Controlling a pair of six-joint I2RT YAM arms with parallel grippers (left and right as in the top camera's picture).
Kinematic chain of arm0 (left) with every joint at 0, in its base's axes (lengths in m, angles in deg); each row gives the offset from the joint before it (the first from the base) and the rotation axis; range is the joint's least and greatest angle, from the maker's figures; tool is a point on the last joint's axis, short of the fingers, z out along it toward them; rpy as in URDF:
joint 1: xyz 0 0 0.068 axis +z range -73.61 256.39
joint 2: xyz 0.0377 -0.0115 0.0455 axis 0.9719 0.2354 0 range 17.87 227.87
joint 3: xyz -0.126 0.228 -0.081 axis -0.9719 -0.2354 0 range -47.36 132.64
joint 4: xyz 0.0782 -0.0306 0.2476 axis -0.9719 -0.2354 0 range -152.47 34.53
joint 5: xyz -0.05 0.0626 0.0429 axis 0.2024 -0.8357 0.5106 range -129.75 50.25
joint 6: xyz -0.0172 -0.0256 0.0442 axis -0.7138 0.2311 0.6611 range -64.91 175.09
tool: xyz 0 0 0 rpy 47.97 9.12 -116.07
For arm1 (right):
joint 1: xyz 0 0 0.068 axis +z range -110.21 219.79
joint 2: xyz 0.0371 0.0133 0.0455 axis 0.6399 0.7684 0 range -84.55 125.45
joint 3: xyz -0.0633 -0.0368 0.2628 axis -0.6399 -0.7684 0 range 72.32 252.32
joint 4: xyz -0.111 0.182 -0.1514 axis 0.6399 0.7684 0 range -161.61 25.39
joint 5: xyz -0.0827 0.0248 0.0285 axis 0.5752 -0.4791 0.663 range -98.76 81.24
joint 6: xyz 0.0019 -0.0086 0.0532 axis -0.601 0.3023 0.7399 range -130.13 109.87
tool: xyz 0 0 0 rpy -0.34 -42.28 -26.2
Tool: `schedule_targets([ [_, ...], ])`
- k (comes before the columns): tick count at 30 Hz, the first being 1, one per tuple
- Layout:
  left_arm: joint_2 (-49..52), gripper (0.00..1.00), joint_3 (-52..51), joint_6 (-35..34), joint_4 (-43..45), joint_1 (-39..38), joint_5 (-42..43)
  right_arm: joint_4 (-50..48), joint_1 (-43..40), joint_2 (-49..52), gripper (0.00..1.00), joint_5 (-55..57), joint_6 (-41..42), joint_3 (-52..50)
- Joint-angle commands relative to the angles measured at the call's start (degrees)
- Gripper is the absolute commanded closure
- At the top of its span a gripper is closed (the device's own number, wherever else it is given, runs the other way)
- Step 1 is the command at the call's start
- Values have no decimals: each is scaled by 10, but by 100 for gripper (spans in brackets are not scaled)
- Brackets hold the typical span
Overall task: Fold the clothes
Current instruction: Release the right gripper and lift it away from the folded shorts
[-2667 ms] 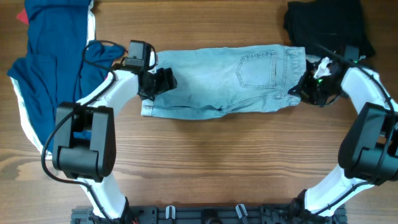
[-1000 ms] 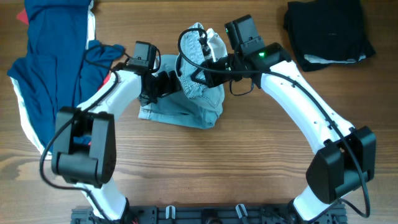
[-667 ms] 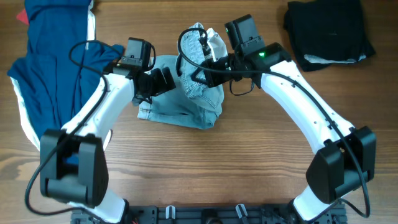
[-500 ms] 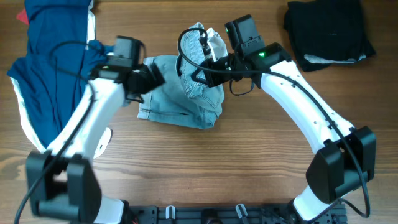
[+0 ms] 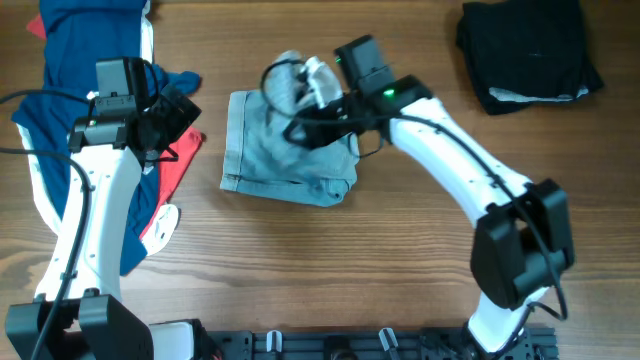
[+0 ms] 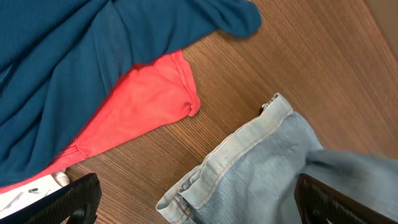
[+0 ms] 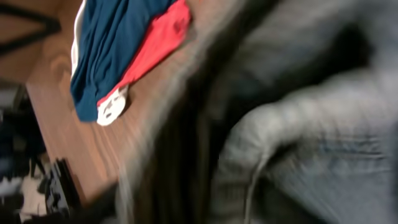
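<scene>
Midway through folding the shorts (image 5: pixel 285 160). Doubled over once, left of centre on the surface (image 5: pixel 400 280), with a rumpled hump of denim along the far edge. Poised right over that hump with the right claw (image 5: pixel 303 122); cannot tell from the overhead or the smeared wrist view whether clenched on cloth or let go. Well clear on the other side with the left claw (image 5: pixel 172 115), spread wide and grasping nothing, above the navy garment (image 5: pixel 75 130) and its red part (image 5: pixel 178 160) just beside the shorts. Nothing done yet with the black garments (image 5: pixel 525 50) at the far right corner. Judged as the first fold landing, not finished. Next: needs the hump flattened and the upper layer squared onto the lower, edges matched, before any second fold. Calls for lifting away gently so as not to drag the layer back.
</scene>
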Motion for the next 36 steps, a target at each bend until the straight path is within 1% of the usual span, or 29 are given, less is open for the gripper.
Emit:
schedule_targets([
  [1,-1,0,9,-9,-2,3,-5,-12,39,6,0,-6,-38,20],
  [5,-1,0,8,-5,-3,3,-6,-9,32,5,0,26,-12,24],
  [9,-1,0,8,-5,-7,3,-9,14,-5,-2,0,36,16,28],
  [12,-1,0,8,-5,-8,3,-9,55,-45,1,0,66,19,28],
  [15,-1,0,8,-5,-8,3,-8,80,-57,8,0,97,17,25],
  [18,-1,0,8,-3,-9,3,-8,69,-50,13,1,97,-4,23],
  [20,1,0,8,-1,-9,3,-7,54,-44,14,0,117,-10,23],
  [23,14,1,4,38,-9,1,22,43,-48,14,0,163,0,23],
  [25,30,1,-4,64,-6,-5,40,40,-62,14,0,165,10,23],
  [30,98,2,-14,171,3,-26,114,36,-110,14,0,165,14,23],
  [33,142,1,-14,195,18,-33,137,36,-129,14,0,165,14,23],
  [36,185,2,-14,195,37,-33,163,36,-141,14,0,165,14,23],
])
